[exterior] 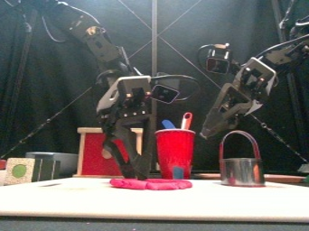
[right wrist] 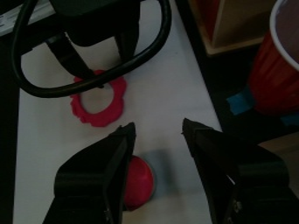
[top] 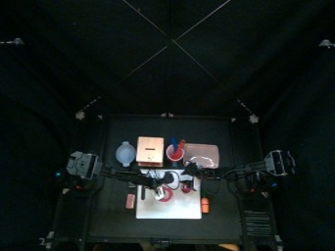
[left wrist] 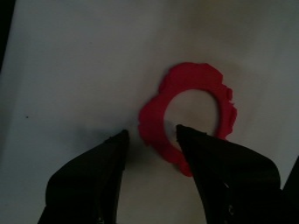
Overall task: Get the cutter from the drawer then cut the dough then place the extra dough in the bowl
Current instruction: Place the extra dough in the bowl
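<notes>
My left gripper (left wrist: 152, 133) is down at the white cutting board (left wrist: 70, 70) with its jaws spread apart. Its wrist camera shows them astride the near rim of the red dough ring (left wrist: 155, 114), which lies flat on the board. I cannot tell whether the tips touch the dough. From the front the ring's hole is hidden, and the dough (exterior: 151, 184) reads only as a low red strip under that gripper (exterior: 135, 173).

My right gripper (right wrist: 160, 127) hangs higher, jaws wide and holding nothing. Its own camera shows a round red dough disc (right wrist: 140, 179) lying on the board just under one jaw, apart from the ring (right wrist: 98, 121). The same view shows the red cup (right wrist: 281, 52) off to one side.

The front view shows the metal cutter (exterior: 243, 171). It stands upright on the board with its wire handle raised, below the right gripper (exterior: 208, 133) and beside the cup (exterior: 175, 153). The wooden box (exterior: 90, 149) sits behind to the left. The top view shows the blue-grey bowl (top: 125, 152), beside the box and well apart from the dough.
</notes>
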Robot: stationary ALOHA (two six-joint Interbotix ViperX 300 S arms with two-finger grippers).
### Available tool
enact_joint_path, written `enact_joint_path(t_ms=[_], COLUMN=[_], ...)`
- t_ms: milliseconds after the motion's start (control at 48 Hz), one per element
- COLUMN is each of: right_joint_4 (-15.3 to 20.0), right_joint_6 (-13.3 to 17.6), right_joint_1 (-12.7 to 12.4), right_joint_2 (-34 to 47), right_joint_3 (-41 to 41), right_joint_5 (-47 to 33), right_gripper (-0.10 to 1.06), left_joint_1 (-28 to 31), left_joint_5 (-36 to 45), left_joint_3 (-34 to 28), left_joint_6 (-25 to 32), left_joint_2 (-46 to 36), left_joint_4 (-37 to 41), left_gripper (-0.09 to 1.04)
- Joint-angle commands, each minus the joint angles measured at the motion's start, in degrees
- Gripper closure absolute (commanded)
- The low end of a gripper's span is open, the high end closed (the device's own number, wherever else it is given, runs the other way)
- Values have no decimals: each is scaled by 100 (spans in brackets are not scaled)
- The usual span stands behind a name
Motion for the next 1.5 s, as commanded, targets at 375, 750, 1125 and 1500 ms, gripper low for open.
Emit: enact_joint_path(t_ms=[375,750,1125,1500], right_joint_4=[9,9,9,9], right_joint_6=[0,0,0,0], right_joint_1=[-97,-220,-229,-272], right_joint_2=[-264,-1037,-1195,-1195], right_joint_3=[18,316,404,404], right_joint_5=[9,18,18,18], right_gripper=[13,13,13,13], left_joint_1=[-299,-264,-272,-272], left_joint_5=[378,650,686,712], left_joint_3=[-97,-149,-185,-176], left_joint_6=[-70,-70,-62,-44], left_joint_2=[237,211,255,246], left_joint_4=[149,360,369,360], left_gripper=[11,11,12,27])
